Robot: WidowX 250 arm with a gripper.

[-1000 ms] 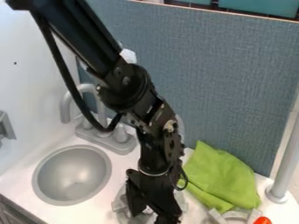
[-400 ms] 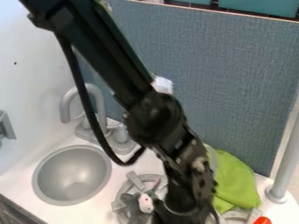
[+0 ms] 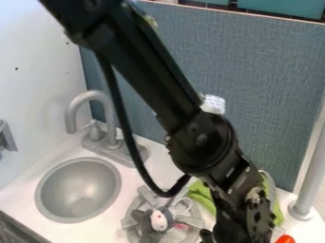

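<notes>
Okay, my gripper is hanging low near the burner, and I can't tell whether it's spread, pressed together or pinching anything. The gray plush is lying on the burner near it. The green cloth is peeking out behind the arm; beyond the plush, the sink is sitting farther from the gripper.

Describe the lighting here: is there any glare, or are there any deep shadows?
In the camera view, the light looks bright and mostly even; the white side wall is very pale; the gray sink has soft shading inside its bowl; the black arm is so dark that much of its surface detail is lost.
</notes>
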